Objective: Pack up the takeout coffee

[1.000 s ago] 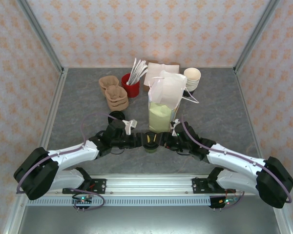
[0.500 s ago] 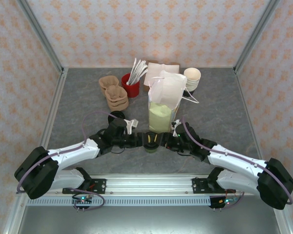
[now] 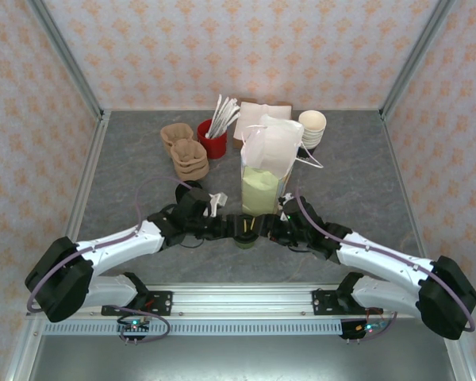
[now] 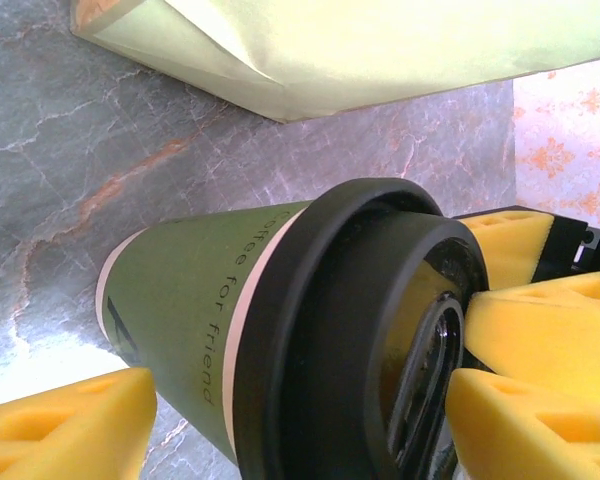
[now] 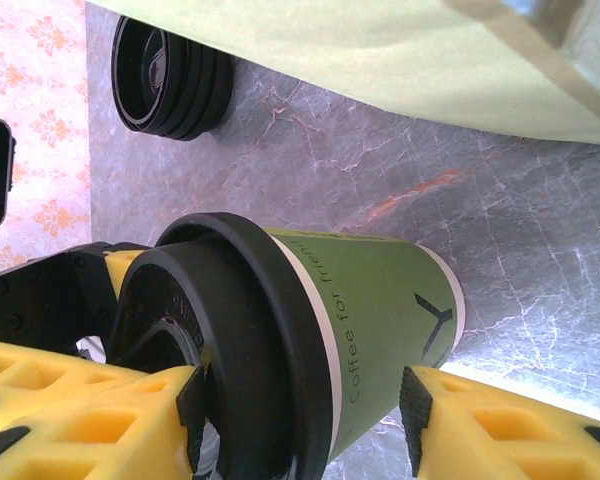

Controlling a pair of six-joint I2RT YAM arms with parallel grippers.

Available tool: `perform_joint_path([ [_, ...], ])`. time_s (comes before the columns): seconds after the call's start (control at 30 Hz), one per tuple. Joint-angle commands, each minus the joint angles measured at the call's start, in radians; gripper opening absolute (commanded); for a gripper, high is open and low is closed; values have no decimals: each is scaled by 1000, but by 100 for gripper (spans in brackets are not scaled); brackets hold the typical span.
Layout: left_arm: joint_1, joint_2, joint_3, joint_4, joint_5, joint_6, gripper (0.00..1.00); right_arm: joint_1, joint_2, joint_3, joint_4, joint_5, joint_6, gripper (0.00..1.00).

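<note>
Coffee (image 5: 370, 300), lid on, near front of worktop (image 3: 357, 190), just before bag (image 3: 266, 171), btwn both grippers. R gripper (image 5: 300, 420) clamped on coffee. L gripper (image 4: 300, 430) straddles it, grip unclear. Bag upright, contents unseen.

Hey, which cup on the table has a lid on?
The green cup in front of the paper bag, capped in black. The stacked cream cups and the red cup are open-topped.
</note>
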Motion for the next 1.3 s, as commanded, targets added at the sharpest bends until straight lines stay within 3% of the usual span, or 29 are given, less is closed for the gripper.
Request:
perform_joint_path([
  [0.0,-8,-40,47,-78,-32,48,78,-2,16,14,-102,26,-20,55],
  [0.3,-8,-75,95,-169,-70,97,80,-2,-3,39,-134,19,-23,58],
  [0.73,-1,-164,231,-378,-193,203,79,-3,-88,156,-312,34,-90,63],
  [1.27,78,-239,251,-483,-215,253,79,25,-2,77,-117,-29,-26,63],
])
